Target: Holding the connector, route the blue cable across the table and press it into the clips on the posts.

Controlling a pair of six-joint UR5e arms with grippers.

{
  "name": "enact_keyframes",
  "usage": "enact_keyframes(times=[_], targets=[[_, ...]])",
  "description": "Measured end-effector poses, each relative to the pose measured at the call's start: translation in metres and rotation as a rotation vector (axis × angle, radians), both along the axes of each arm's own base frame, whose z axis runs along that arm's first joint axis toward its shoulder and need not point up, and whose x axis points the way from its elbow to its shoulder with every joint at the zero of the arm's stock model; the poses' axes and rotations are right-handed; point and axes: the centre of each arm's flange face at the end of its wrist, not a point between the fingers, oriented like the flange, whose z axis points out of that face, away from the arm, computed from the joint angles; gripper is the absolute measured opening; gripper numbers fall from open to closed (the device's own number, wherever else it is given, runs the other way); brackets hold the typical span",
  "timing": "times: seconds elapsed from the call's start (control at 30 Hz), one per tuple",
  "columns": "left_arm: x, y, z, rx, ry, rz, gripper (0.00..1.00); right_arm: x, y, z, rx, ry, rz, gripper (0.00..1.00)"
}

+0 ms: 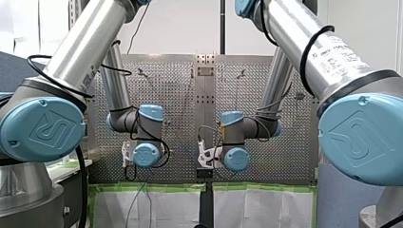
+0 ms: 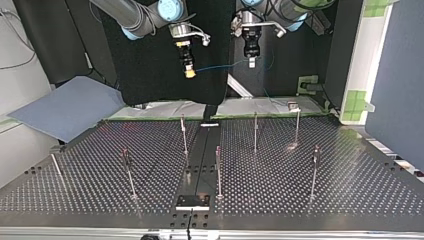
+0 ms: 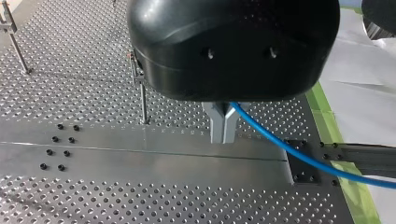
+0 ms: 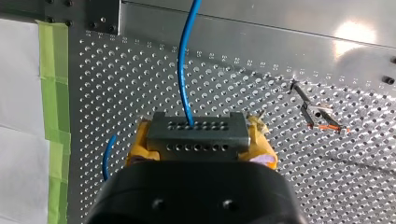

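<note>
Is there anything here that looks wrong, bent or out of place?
Nothing stands out. The connector sits square between my right gripper's yellow pads, the blue cable runs clean to my left gripper, and the posts stand upright. The cable is not yet in the clips.

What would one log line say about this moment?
right fingers: shut on connector | left fingers: shut on cable | cable: strung between them | posts: no cable
</note>
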Motion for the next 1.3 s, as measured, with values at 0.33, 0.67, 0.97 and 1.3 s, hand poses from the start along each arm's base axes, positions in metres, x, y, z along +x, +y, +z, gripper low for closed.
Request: enact_keyframes(times=[0.33, 0.67, 0.97, 1.3], targets=[[0.000, 0.000, 0.000, 0.000, 0.000, 0.000, 0.00, 0.000, 0.000, 0.000, 0.000, 0.000, 0.000, 0.00], [0.000, 0.008, 0.005, 0.010, -0.014, 0.025, 0.00, 0.002, 0.002, -0.003, 0.004, 0.009, -0.001, 0.00], [-0.009, 0.025, 0.022, 0.050, -0.004, 0.063, 0.00, 0.032, -0.005, 0.032, -0.012, -0.039, 0.011, 0.00], [0.008, 0.030, 0.059, 0.039, -0.036, 0.117, 0.00, 0.069, -0.022, 0.113, -0.039, -0.169, 0.109, 0.00]])
